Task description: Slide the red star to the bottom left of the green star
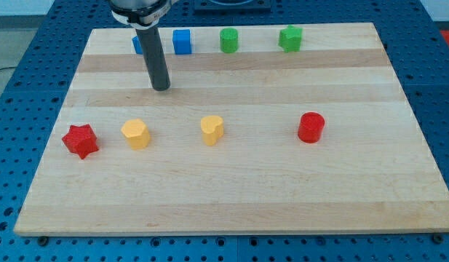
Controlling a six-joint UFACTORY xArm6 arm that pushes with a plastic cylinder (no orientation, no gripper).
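The red star (pixel 80 140) lies near the board's left edge, in the lower half. The green star (pixel 289 38) sits at the view's top right. My tip (pixel 160 87) rests on the board in the upper left part, well above and to the right of the red star and far left of the green star. It touches no block.
A green block (pixel 229 40) sits left of the green star. Two blue blocks (pixel 182 41) (pixel 137 44) stand at the top, the left one partly hidden by my rod. Two yellow blocks (pixel 136 134) (pixel 212 129) and a red cylinder (pixel 311 127) lie across the middle row.
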